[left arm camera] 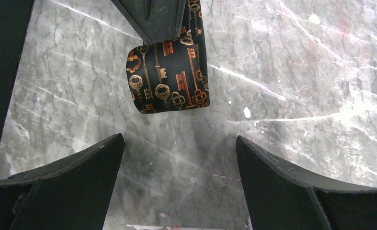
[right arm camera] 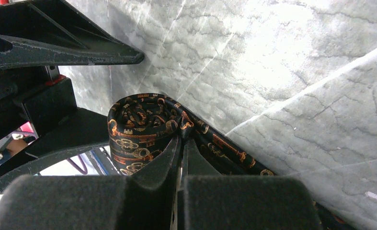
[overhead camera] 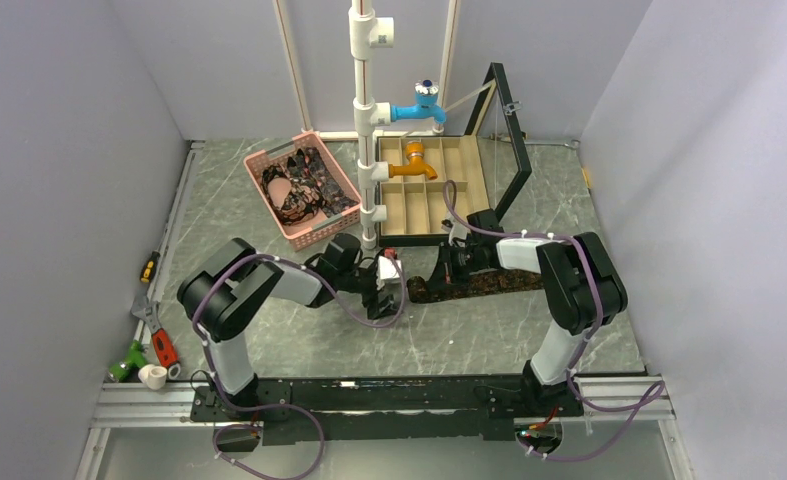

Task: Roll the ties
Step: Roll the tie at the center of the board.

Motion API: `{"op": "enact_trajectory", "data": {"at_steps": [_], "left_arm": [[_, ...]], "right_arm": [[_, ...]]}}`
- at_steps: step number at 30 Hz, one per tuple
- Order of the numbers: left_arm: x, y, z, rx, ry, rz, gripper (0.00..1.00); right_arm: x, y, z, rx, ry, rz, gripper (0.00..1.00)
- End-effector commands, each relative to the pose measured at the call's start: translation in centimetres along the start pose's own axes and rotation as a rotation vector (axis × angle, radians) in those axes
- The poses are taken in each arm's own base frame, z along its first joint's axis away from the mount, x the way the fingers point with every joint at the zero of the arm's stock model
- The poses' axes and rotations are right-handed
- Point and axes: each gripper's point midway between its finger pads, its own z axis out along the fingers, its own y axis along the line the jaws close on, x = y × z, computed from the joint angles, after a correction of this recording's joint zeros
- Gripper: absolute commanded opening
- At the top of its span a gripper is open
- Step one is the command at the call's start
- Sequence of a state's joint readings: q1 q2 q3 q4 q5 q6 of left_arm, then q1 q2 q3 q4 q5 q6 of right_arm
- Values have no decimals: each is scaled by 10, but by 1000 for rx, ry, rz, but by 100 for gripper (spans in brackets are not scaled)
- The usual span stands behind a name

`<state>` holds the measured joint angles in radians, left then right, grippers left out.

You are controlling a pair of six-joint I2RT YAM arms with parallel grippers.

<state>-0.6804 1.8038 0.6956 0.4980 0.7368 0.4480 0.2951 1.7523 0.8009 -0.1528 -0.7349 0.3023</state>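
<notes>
A black tie with orange and gold key shapes (overhead camera: pixel 489 283) lies flat across the middle of the table. Its left end is wound into a small roll (right arm camera: pixel 141 127). My right gripper (right arm camera: pixel 180 143) is shut on the tie right at the roll, which also shows in the left wrist view (left arm camera: pixel 169 81) under the right fingers (left arm camera: pixel 153 19). My left gripper (left arm camera: pixel 179 148) is open and empty, just short of the roll; its fingers (right arm camera: pixel 71 139) face the roll from the left. More patterned ties (overhead camera: pixel 304 180) lie in the pink basket (overhead camera: pixel 269 155).
A white pipe stand (overhead camera: pixel 366 120) with a blue tap and an orange tap rises just behind the grippers. An open wooden compartment box (overhead camera: pixel 434 195) with a raised glass lid stands behind it. Hand tools (overhead camera: pixel 159 345) and a white tape roll (overhead camera: pixel 152 376) lie at the left edge.
</notes>
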Motion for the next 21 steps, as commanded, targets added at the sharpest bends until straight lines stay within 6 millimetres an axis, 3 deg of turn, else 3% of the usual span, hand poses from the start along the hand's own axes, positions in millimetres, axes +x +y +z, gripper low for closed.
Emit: {"op": "enact_trajectory", "data": {"at_steps": [1,6,11,13,16,18,21], "left_arm": [[-23,2,9,12,-125,2,90],[-43,5,28,24,-197,-47,88],[-44,8,45,26,-206,-92,82],[-40,7,48,38,-195,-100,70],[-25,5,50,32,-131,-72,42],[-10,2,46,29,-68,-59,33],[13,-8,33,55,54,-30,27]], "right_arm": [[11,-28,0,127,41,-13,0],[15,-26,-1,124,34,-19,0],[14,-22,-1,113,16,-28,0],[13,-19,0,103,14,-40,0],[11,-10,-2,76,5,-59,0],[9,-3,-6,61,-4,-69,1],[8,10,-18,41,-22,-80,19]]}}
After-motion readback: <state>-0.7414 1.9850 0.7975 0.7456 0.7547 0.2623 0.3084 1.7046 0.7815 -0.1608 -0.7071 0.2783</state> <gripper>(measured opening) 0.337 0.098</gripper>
